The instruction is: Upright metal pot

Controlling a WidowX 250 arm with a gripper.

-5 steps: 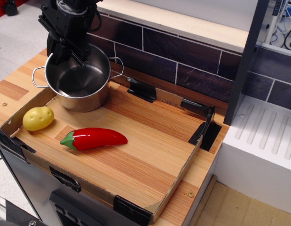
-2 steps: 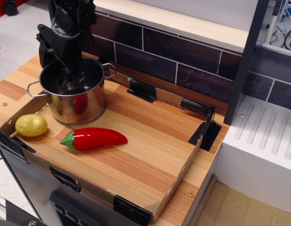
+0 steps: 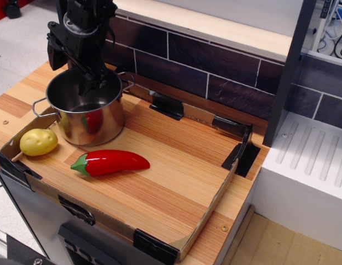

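The metal pot (image 3: 92, 120) stands upright at the back left of the cardboard-rimmed wooden tray (image 3: 210, 212), opening up, with one wire loop handle at the left and one at the back right. My black gripper (image 3: 71, 69) hangs over the pot's back left rim. Its fingers are apart: one finger (image 3: 51, 54) is outside the pot and the other reaches down over the pot's inside. The gripper looks open and holds nothing.
A yellow potato (image 3: 38, 142) lies left of the pot by the tray's left rim. A red pepper (image 3: 111, 162) lies in front of the pot. A dark tiled wall (image 3: 215, 61) runs behind, with a black post (image 3: 289, 66) and white rack (image 3: 309, 160) at right.
The pot went from tilted toward the camera to standing upright and slid left. The potato shifted left. My gripper has lowered slightly.
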